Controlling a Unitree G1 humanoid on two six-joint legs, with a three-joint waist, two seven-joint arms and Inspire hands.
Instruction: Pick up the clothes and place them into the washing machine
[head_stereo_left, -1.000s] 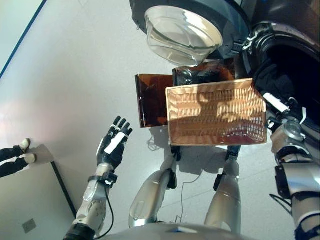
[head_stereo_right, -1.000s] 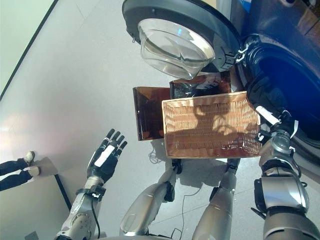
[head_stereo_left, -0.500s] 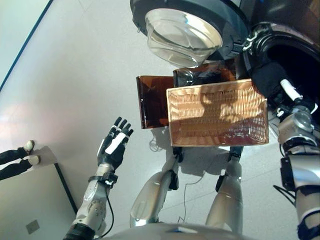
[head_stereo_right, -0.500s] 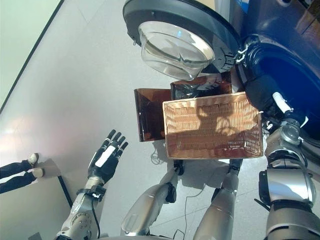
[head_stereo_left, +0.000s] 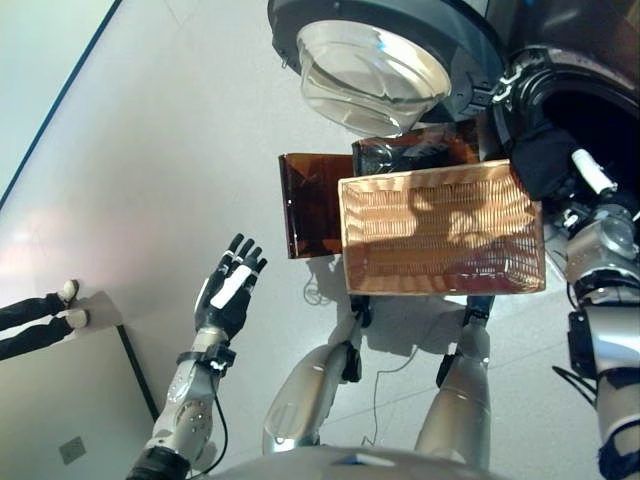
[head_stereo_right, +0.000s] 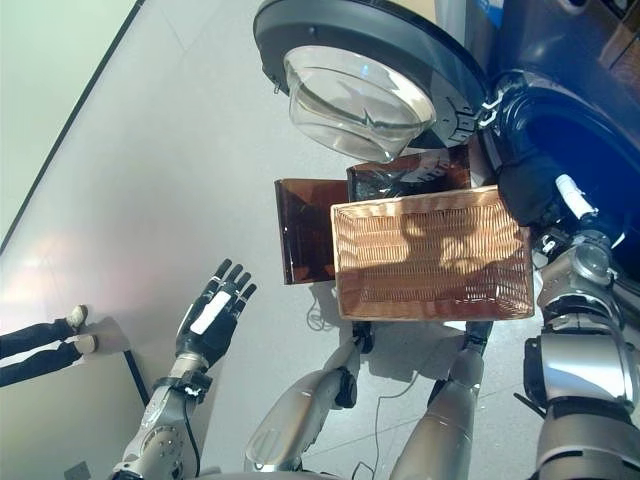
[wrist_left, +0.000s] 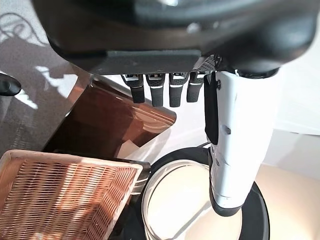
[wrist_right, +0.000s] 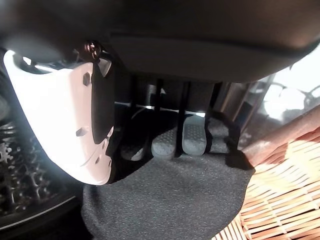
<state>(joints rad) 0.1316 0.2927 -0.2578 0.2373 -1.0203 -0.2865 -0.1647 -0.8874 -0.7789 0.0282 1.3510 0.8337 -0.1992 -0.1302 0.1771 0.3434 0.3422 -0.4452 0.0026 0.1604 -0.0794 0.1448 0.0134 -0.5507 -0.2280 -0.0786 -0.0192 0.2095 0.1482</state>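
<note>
Dark garment carried at the washer's mouth.
The black cloth (wrist_right: 170, 200) is pinched by the curled right hand (wrist_right: 165, 135) at the drum opening (head_stereo_right: 585, 140), past the empty wicker basket (head_stereo_left: 440, 235); the left hand (head_stereo_left: 230, 290) is held spread, idle (the open glass door (head_stereo_left: 375, 65) flanks the route).

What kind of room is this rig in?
Likely a laundry area or demo lab: a dark front-loading washing machine with its round glass door open, a rectangular woven wicker basket beside it, a smooth pale floor.
</note>
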